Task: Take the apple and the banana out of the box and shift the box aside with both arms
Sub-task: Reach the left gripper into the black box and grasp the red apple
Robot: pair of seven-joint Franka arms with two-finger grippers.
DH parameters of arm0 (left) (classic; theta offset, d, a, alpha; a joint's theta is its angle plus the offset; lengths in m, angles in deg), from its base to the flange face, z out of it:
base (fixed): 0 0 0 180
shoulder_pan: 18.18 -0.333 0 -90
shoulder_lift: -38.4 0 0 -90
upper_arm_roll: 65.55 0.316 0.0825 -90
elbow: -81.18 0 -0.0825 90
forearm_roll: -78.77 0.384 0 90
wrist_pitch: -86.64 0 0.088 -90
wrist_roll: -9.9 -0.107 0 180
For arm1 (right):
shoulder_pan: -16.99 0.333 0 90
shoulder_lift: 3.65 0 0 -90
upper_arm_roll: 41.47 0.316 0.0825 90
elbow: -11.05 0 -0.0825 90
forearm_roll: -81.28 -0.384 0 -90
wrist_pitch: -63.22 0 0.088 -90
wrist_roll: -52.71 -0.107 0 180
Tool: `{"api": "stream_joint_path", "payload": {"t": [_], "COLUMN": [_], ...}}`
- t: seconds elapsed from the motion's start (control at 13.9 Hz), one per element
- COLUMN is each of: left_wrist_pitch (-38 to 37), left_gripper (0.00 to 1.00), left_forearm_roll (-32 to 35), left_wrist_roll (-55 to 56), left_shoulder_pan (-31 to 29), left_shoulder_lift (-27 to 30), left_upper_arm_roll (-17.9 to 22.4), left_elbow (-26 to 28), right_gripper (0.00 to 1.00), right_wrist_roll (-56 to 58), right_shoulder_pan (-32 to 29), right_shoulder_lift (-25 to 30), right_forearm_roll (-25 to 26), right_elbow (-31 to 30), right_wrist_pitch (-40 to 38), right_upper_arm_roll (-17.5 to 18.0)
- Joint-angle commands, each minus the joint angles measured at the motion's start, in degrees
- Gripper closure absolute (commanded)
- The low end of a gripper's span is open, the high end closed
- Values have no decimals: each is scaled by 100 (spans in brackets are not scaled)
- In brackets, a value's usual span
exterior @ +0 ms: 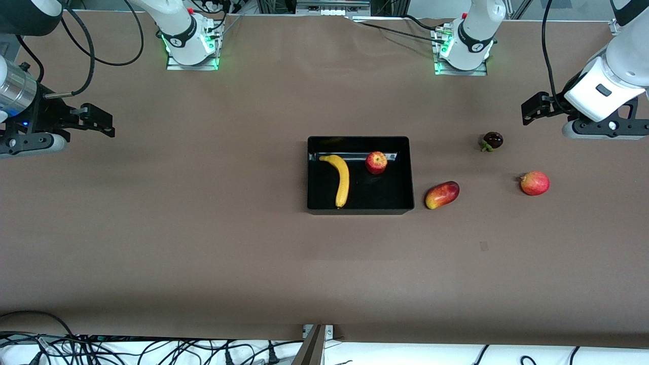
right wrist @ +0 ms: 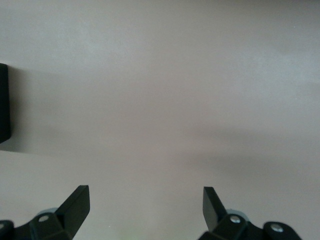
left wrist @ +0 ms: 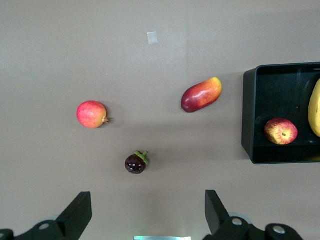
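The black bin sits at the middle of the table. The yellow banana and the small red apple lie inside it, apart from each other. In the left wrist view the bin's wall, the apple and part of the banana show. My left gripper is open and empty, up over the table at the left arm's end. My right gripper is open and empty over bare table at the right arm's end. A bin corner shows in the right wrist view.
Three fruits lie outside the bin toward the left arm's end: a red-yellow mango right beside the bin, a round red fruit, and a small dark mangosteen. Cables hang below the table's front edge.
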Motion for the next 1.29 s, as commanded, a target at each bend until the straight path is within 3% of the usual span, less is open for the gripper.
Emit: {"api": "stream_joint_path", "payload": {"t": [0.0, 0.29, 0.57, 0.72, 0.93, 1.22], "left_wrist_pitch": [-197, -214, -812, -271, 687, 1961], "left_gripper": [0, 0, 0, 0, 0, 0], "left_forearm_roll": [-33, -103, -612, -526, -516, -560], "left_wrist_roll": [-45, -28, 25, 609, 2622, 3338], "left_shoulder_pan": [30, 39, 634, 1293, 1927, 2314], "left_shoulder_lift": [-116, -169, -1036, -1442, -1996, -2594], "left_upper_arm_roll": [6, -2, -99, -108, -125, -134], "left_elbow": [-246, -263, -281, -316, -316, 103], "right_gripper": [0, 0, 0, 0, 0, 0], "right_wrist_roll": [59, 68, 59, 77, 68, 68], "right_shoulder_pan": [57, 48, 48, 48, 48, 48], "right_shoulder_lift": [44, 62, 62, 62, 62, 62], "right_forearm_roll": [149, 114, 88, 88, 105, 96], "right_elbow": [-22, -4, 14, 14, 14, 14], "right_wrist_pitch": [-29, -38, -30, -30, -38, -47], "right_upper_arm_roll": [14, -12, -21, -21, -21, -30]}}
